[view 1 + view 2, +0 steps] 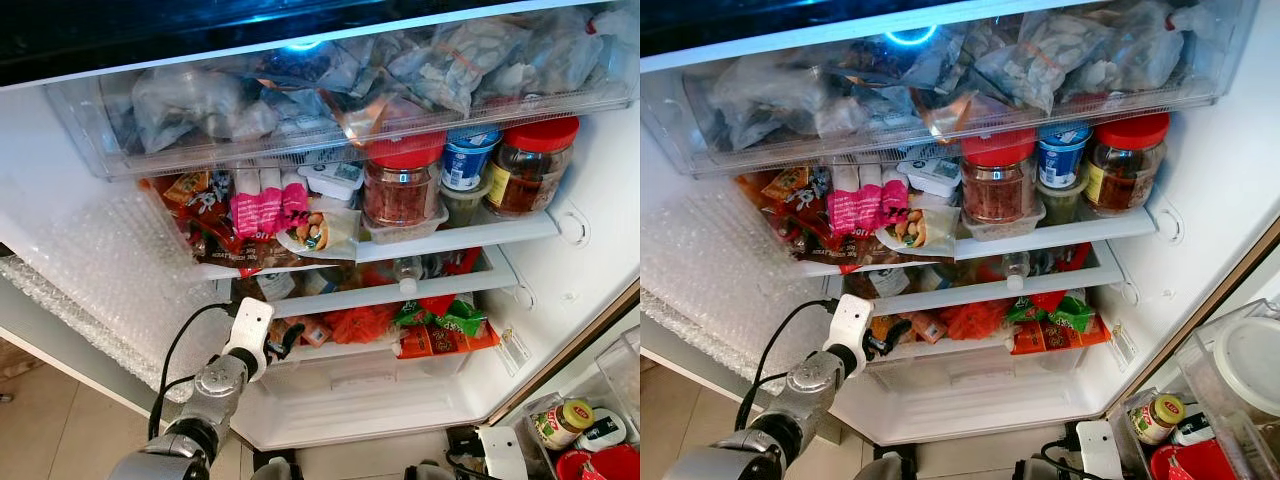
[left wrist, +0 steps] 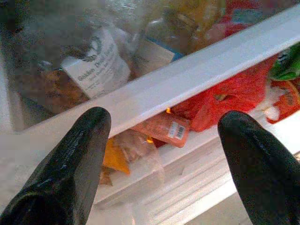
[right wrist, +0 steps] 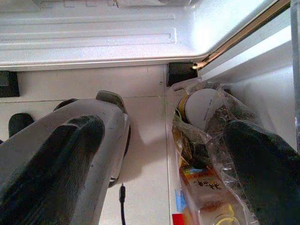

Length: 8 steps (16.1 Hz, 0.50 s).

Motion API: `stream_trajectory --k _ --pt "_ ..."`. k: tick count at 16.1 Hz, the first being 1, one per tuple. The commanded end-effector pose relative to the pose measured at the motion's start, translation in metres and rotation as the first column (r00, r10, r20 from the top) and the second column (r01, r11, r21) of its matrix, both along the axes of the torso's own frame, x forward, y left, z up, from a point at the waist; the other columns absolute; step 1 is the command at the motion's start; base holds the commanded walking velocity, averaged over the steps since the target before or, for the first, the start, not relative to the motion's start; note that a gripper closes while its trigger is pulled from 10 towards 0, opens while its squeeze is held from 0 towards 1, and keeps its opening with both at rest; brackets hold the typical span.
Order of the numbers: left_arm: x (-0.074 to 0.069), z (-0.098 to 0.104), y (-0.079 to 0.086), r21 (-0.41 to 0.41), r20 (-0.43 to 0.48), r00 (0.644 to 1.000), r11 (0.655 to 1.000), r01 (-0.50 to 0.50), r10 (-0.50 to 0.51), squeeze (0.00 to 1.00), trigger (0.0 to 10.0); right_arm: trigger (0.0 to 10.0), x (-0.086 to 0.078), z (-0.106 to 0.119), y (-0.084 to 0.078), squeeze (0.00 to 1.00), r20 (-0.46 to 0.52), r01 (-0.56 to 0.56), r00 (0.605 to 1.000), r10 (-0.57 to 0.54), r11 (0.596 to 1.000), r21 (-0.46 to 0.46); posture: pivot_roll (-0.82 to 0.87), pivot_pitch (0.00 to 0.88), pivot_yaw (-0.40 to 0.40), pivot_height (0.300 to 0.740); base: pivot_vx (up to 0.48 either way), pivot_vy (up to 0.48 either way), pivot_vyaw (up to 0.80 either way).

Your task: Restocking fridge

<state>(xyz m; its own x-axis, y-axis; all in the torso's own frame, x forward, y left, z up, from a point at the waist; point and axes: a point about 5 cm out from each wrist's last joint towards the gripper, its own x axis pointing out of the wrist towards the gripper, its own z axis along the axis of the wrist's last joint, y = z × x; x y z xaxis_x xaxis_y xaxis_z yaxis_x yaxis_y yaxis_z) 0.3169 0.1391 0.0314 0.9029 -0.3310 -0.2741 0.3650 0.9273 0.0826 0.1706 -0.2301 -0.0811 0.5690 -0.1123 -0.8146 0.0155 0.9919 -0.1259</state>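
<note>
Black left jaws (image 2: 161, 164), spread and empty, frame an orange packet (image 2: 161, 129) under the shelf rail (image 2: 197, 77): light, soft, crinkly, best pinched across its flat middle.

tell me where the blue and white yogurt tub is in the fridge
The yogurt tub sits on the upper shelf, right of centre, between two red-lidded jars.
</note>
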Motion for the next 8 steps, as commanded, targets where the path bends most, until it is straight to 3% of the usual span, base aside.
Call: stream_trajectory --k 1,8 --pt "-0.0036 -0.0008 0.0021 -0.007 0.018 1.0 1.0 0.019 -0.019 0.0 10.0 10.0 -0.0154 -0.0076 0.0017 0.0 -0.064 0.004 0.998 -0.004 1.0 0.008 -0.04 0.085 0.099 0.665 0.0 0.0 0.0" --pt "-0.0081 -0.0032 0.006 -0.043 0.015 1.0 0.999 0.023 -0.022 0.0 10.0 10.0 -0.0156 -0.0079 0.0028 0.0 -0.065 0.001 0.998 -0.001 1.0 0.011 -0.04 0.083 0.103 0.665 0.0 0.0 0.0"
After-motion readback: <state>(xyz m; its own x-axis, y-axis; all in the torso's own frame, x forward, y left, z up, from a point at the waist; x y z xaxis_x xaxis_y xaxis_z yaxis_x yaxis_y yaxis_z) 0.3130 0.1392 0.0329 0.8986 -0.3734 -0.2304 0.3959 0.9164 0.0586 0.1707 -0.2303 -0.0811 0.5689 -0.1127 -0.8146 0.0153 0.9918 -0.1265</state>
